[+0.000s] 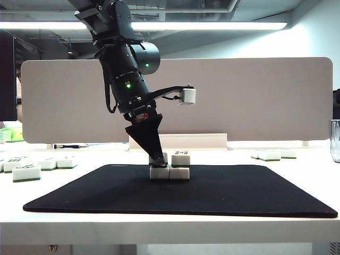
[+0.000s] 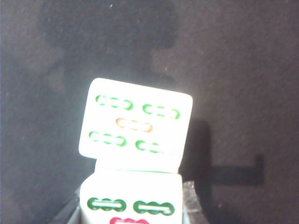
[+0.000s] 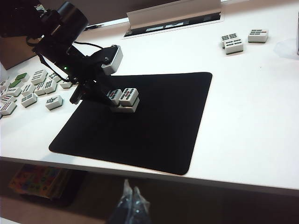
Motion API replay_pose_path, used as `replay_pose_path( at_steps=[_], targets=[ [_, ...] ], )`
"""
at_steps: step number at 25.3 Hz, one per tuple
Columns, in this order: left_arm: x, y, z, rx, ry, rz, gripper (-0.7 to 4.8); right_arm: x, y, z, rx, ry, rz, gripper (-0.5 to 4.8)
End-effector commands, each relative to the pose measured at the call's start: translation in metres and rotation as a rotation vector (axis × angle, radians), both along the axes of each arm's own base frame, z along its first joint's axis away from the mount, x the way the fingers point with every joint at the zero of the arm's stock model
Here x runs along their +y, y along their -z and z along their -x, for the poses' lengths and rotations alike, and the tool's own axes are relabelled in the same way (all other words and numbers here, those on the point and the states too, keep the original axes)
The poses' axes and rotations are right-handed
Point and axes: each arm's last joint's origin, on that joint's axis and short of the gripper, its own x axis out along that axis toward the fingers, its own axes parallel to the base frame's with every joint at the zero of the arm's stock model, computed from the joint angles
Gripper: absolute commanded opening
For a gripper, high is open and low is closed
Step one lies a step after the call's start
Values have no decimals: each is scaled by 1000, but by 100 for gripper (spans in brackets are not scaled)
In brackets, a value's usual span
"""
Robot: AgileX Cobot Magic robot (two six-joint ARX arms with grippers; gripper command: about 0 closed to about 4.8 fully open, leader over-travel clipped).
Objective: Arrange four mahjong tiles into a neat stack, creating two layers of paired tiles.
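On the black mat stands the stack: two white mahjong tiles side by side, with a third tile on the right one. My left gripper points down at the stack's left side, shut on a fourth tile, which sits level with the upper tile. In the left wrist view that upper tile lies just beyond the held one, slightly askew. The right wrist view shows the stack with the left arm over it. My right gripper hangs shut and holds nothing, in front of the table's near edge.
Loose tiles lie off the mat at the left and far right. A white holder and a pale partition stand behind the mat. A pen lies back left and a glass stands at the right edge.
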Motion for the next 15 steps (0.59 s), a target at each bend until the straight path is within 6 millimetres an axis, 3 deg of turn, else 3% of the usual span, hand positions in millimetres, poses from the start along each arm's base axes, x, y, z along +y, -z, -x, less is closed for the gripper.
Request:
replay_pose_path(
  at_steps=[1,15],
  targets=[
    [-7,0,4,-1,25,4,153,0,-1,3,-28,-3,4,-1],
    [-8,1,4,-39,8,-56,171,0,-1,3,-28,-3,3,-1]
  ],
)
